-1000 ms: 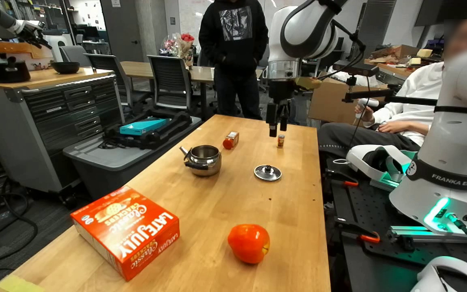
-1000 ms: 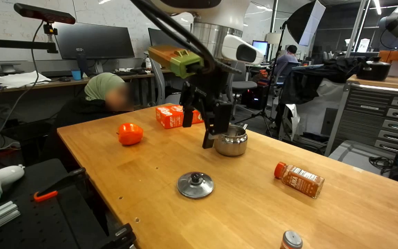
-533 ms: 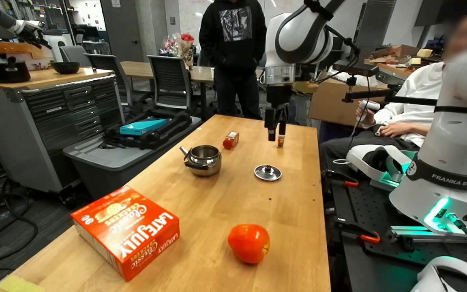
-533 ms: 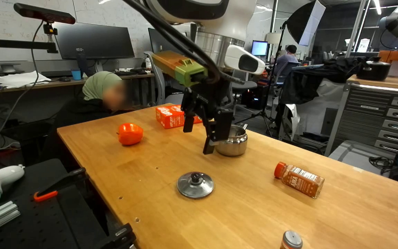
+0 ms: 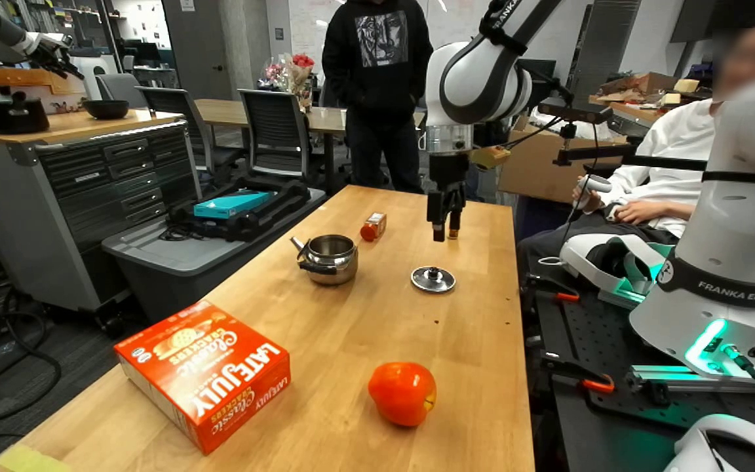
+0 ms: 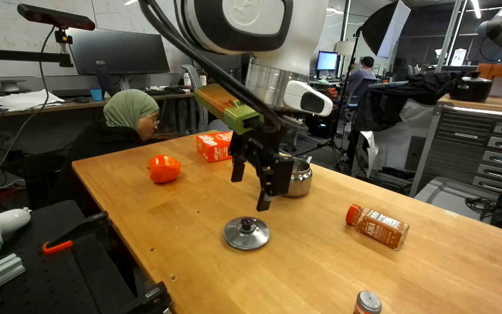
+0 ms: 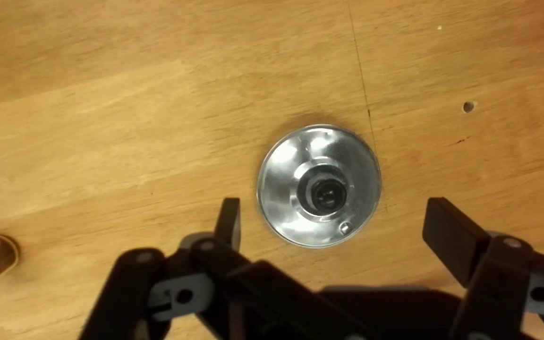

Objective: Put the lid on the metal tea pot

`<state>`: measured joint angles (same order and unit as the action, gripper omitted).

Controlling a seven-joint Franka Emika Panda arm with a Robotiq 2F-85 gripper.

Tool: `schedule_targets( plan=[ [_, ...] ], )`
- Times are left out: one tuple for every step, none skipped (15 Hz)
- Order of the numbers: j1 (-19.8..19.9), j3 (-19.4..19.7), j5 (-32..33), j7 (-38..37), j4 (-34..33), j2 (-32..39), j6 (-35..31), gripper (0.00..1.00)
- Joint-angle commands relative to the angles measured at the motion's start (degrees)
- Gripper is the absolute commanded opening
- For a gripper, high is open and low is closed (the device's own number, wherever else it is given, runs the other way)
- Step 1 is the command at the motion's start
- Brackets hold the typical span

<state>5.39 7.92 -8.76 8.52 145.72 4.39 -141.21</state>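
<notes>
In an exterior view, the Franka Panda arm (image 6: 300, 41) pointed its tool (image 6: 250, 192) downward, jaws parted wide, the metal teapot lid (image 6: 254, 240) at six o'clock from it.

In an exterior view the gripper (image 6: 250, 191) points down over the table (image 6: 320, 253), its jaws spread. The lid (image 6: 246, 239) lies below them, apart, knob (image 6: 246, 224) up. Behind the jaws stands the metal tea pot (image 6: 300, 179), partly hidden. A red box (image 6: 214, 147) lies farther behind, and an orange-red fruit (image 6: 164, 169) well to their left as seen here. To their right a bottle (image 6: 382, 227) lies on its side; a grey-capped jar (image 6: 368, 302) stands well in front of them.
</notes>
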Motion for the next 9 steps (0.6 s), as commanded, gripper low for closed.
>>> schedule_targets(
  plan=[
    [0.78, -0.92, 0.35, 1.16, -1.61, 4.03, -3.39, 1.00],
    [0.73, -1.09, 0.59, 1.00, -1.68, 4.92, -4.44, 1.00],
    [0.66, -1.31, 0.80, 0.82, -1.79, 5.71, -5.17, 1.00],
    [0.57, -1.60, 0.93, 0.56, -1.97, 6.52, -5.74, 1.00],
    [0.49, -1.92, 1.03, 0.41, -2.08, 7.21, -6.28, 1.00],
    [0.31, -2.34, 1.15, 0.24, -2.13, 7.86, -6.72, 1.00],
    [0.19, -2.78, 1.17, 0.06, -2.25, 8.38, -6.87, 1.00],
    [0.01, -3.32, 1.09, -0.10, -2.30, 8.86, -7.11, 1.00],
    [-0.14, -3.81, 1.12, -0.30, -2.46, 9.30, -7.18, 1.00]
  ],
)
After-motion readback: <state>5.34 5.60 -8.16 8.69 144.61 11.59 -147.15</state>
